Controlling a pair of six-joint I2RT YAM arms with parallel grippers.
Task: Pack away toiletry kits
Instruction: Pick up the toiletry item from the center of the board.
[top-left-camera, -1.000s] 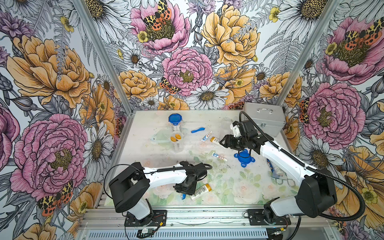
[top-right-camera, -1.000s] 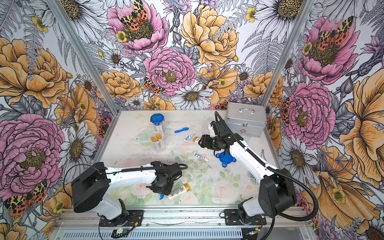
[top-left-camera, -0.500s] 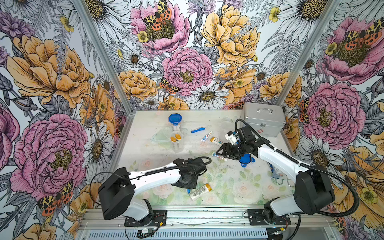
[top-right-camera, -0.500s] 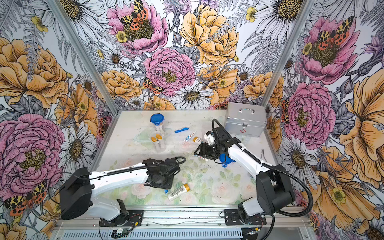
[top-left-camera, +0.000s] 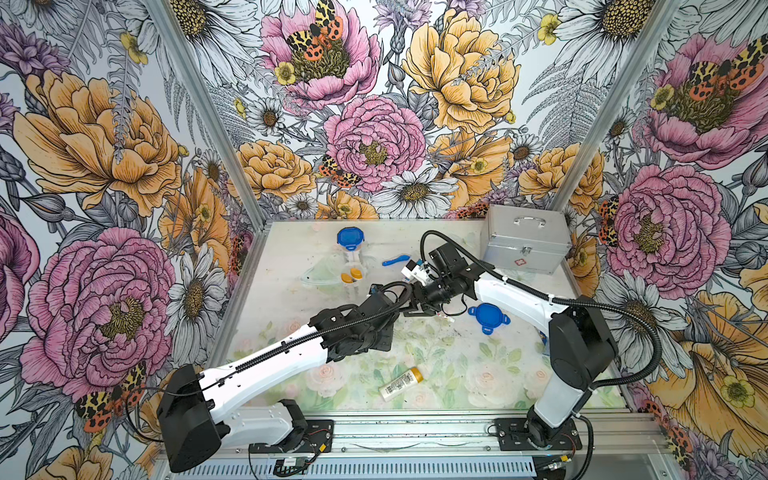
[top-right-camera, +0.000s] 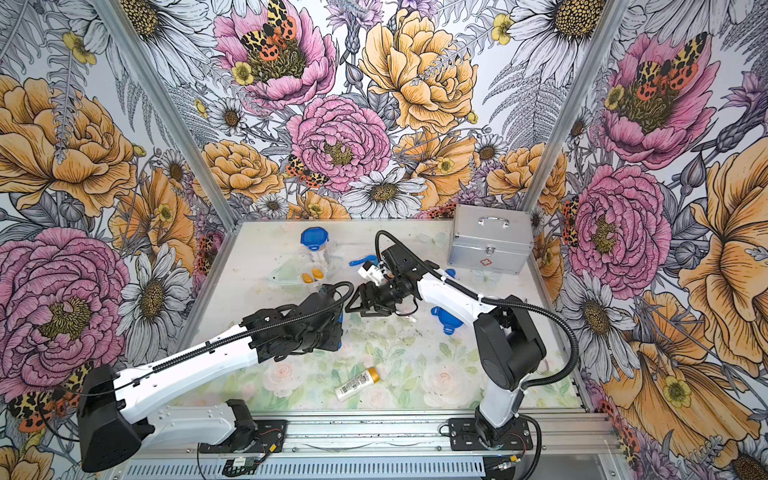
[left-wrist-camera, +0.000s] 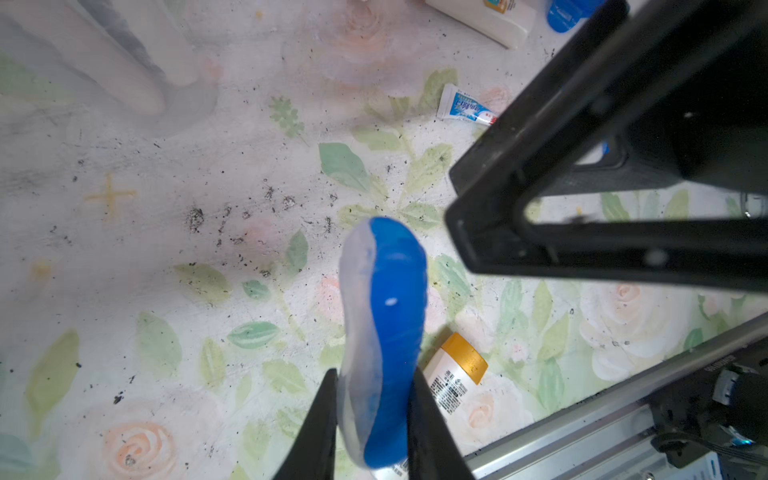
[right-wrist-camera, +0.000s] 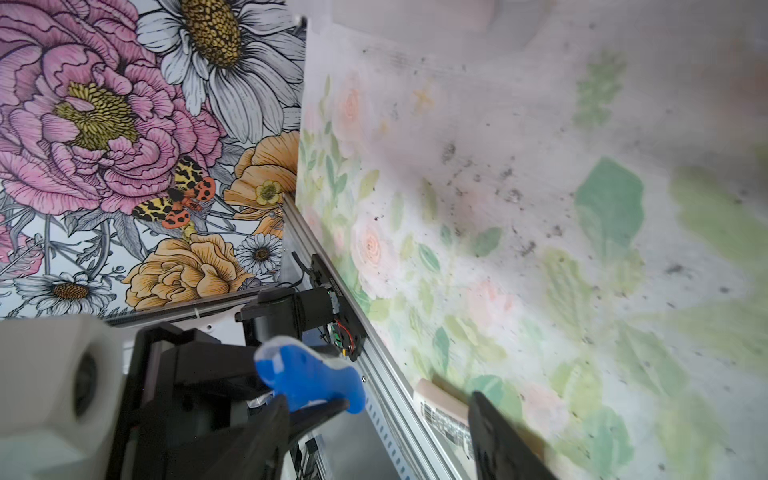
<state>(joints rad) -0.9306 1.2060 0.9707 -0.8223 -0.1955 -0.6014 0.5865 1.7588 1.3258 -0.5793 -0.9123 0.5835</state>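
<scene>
While the left gripper (left-wrist-camera: 372, 376) is clamping a blue toothbrush (left-wrist-camera: 395, 299) by one end and holding it above the middle of the table (top-left-camera: 457, 374), the right gripper (right-wrist-camera: 380, 399) is standing with its jaws apart just beside the toothbrush, not gripping it. A bottle (top-left-camera: 401, 382) is lying near the front edge, a loose lid (top-left-camera: 488, 318) is lying right of the grippers, and a lidded cup (top-left-camera: 350, 245) is standing at the back.

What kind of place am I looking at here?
Probably a robot test booth, not a bathroom: two robot arms bolted to a metal rail, flower-printed walls boxing in a small table, and a bottle lying loose.
</scene>
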